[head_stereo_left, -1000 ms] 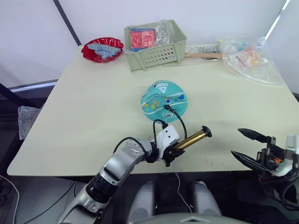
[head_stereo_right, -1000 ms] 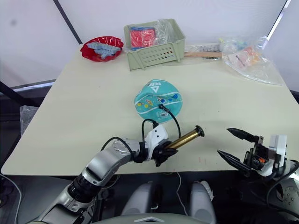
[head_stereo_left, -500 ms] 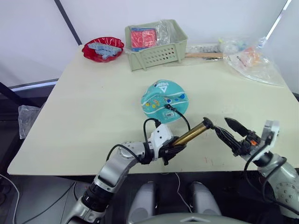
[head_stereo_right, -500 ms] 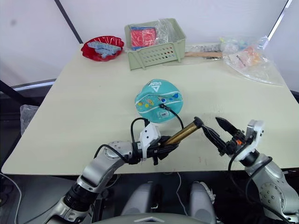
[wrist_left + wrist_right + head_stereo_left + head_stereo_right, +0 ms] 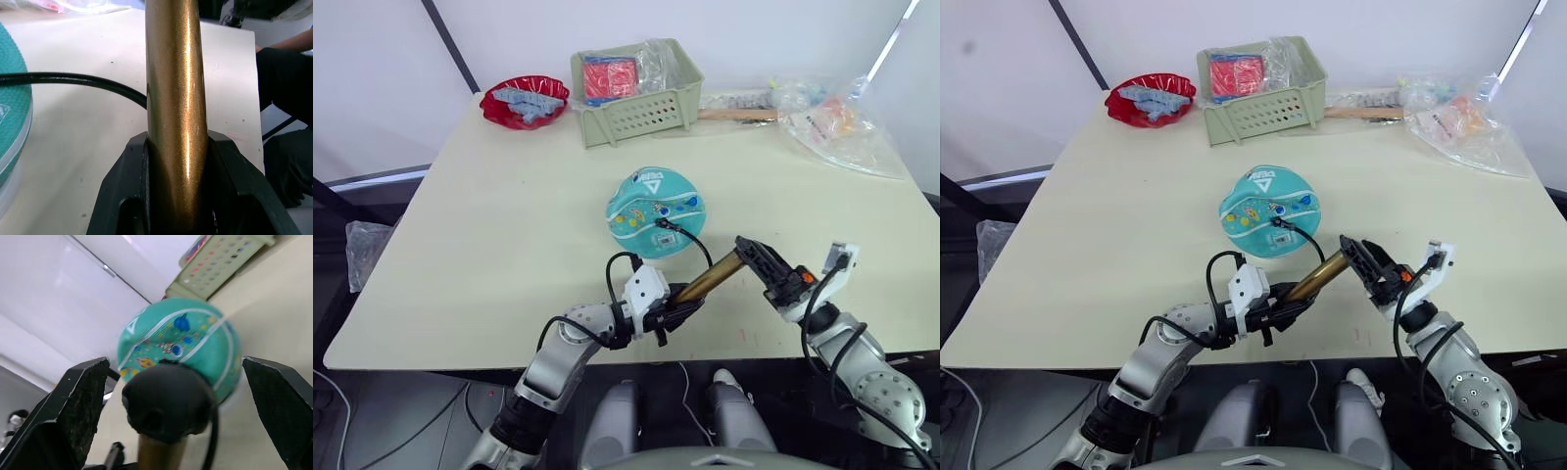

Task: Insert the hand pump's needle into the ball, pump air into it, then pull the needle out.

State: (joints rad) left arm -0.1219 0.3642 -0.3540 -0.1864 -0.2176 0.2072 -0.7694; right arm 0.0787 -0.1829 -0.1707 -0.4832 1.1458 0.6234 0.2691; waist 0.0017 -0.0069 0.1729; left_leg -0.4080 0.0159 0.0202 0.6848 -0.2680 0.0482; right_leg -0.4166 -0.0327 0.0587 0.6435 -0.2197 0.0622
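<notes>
The teal ball lies mid-table, partly flattened. The hand pump slants up to the right in front of it, black handle uppermost. My left gripper is shut on the barrel's lower end; the left wrist view shows the barrel clamped between both fingers. The thin black hose loops from the pump to the ball. Its black fitting rests on the ball, and the needle's metal tip is hidden there. My right gripper is open, its fingers standing on either side of the black handle.
A green basket with a red pack stands at the back. A red bowl is at the back left, and plastic bags lie at the back right. The pump is close to the table's front edge.
My right gripper has come up from the front right edge to the pump's handle and now straddles it. The left gripper kept its hold on the barrel.
</notes>
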